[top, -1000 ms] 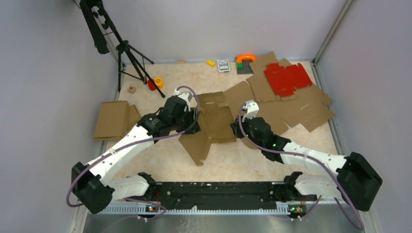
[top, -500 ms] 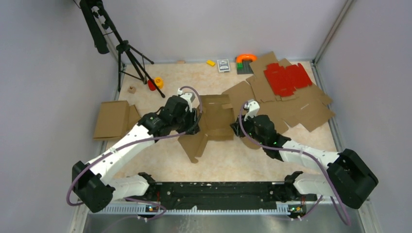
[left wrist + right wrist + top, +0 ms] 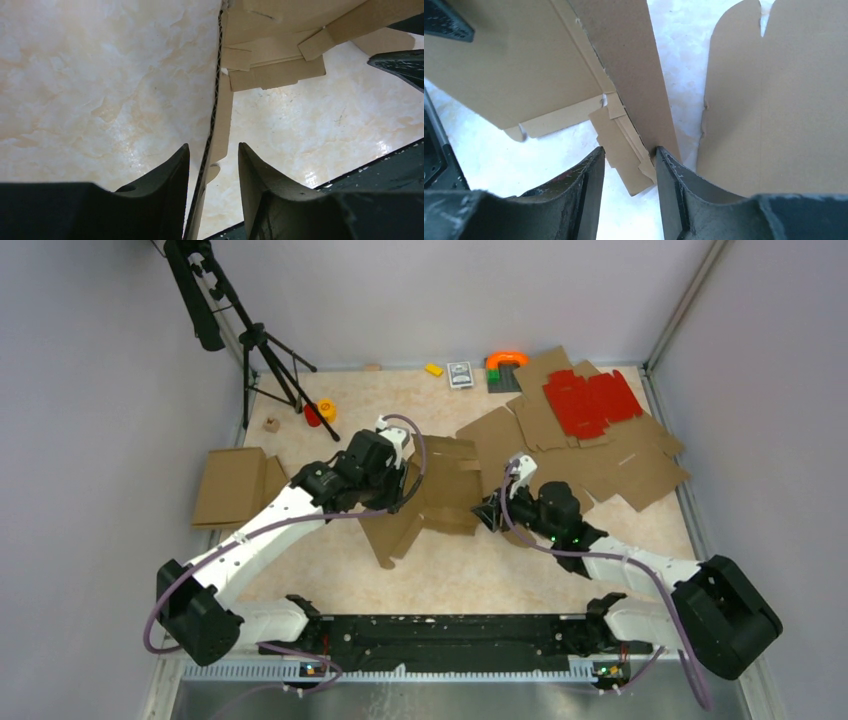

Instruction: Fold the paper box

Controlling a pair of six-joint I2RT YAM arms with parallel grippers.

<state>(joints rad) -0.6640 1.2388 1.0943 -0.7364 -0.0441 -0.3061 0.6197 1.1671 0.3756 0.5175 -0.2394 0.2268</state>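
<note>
While ajar, tools (image 3: pixel 213 148) (image 3: pixel 629 151) astride paper box (image 3: pixel 445 505)

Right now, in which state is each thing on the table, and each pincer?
paper box, partly folded, panels raised off the table.
left pincer, astride a box panel's edge; grip unclear.
right pincer, open, a box panel against one finger.
red die-cut sheet, flat, unfolded, on the cardboard pile.
cardboard pile, flat, unfolded.
cardboard box at the left edge, folded up.
</note>
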